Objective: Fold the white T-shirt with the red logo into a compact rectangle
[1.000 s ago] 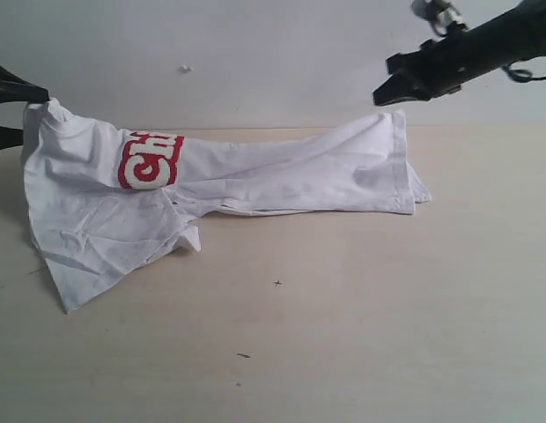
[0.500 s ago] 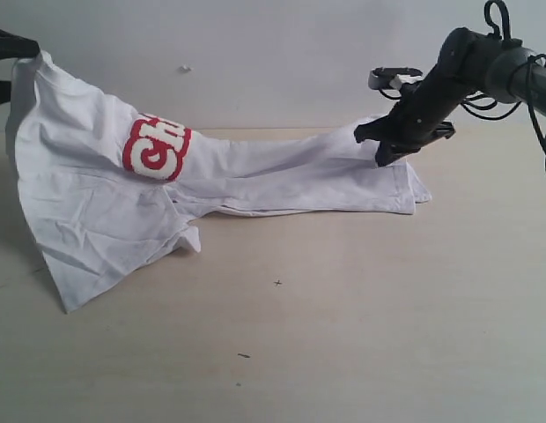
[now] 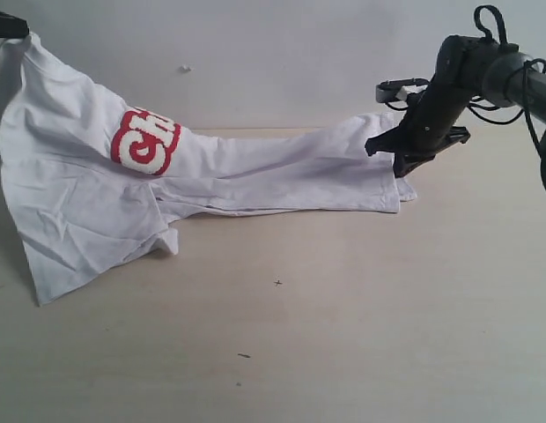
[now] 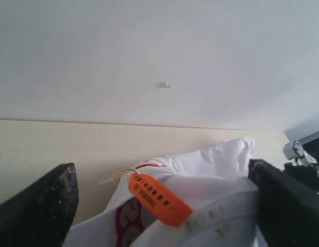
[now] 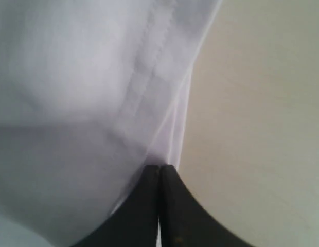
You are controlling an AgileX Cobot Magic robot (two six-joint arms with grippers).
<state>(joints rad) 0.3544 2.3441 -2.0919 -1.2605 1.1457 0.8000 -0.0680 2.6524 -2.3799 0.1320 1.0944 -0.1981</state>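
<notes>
Robot lab (bare tabletop (image 3: 343,335), blank wall (image 3: 282,44)).

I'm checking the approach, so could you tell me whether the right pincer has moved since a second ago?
Yes. The right pincer came down from above the table's back edge to the white T-shirt, below that edge.
</notes>
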